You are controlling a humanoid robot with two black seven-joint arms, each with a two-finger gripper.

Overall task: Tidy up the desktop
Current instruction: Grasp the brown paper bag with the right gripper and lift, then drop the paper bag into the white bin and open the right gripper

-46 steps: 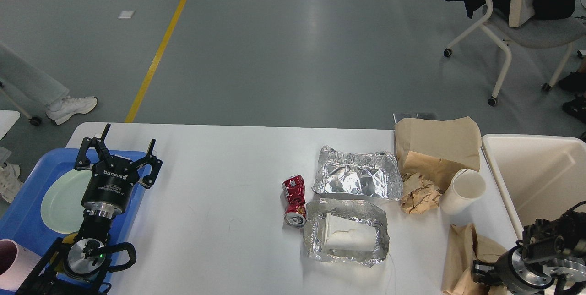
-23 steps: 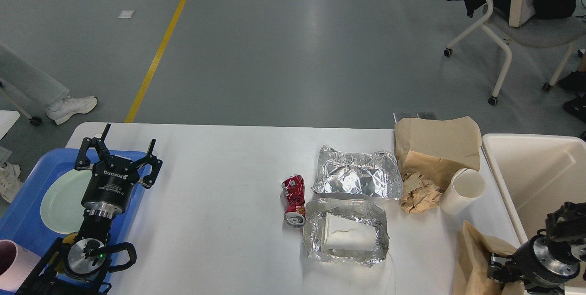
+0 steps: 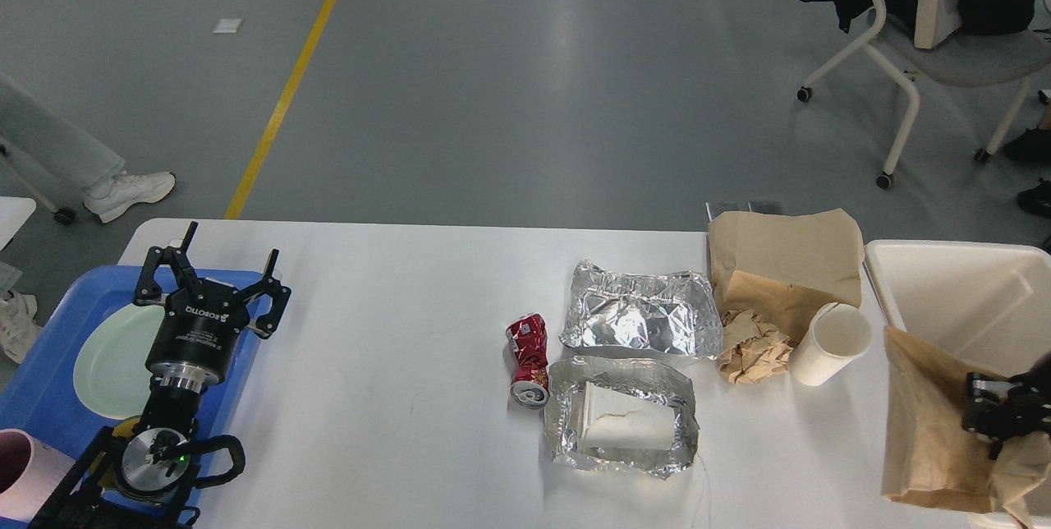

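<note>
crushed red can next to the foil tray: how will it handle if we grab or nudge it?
The crushed red can is probably light: it looks empty and badly dented. Lying on its side on the desktop, it may roll a little if pushed, though the dents should dampen that. Its crumpled wall likely gives further under a squeeze.

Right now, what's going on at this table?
The right gripper is shut on a brown paper bag, holding it over the edge of the cream bin. The left gripper hangs open above the blue tray, holding nothing. On the desktop lie a crushed red can, two foil containers, a white paper cup and more brown paper.
</note>
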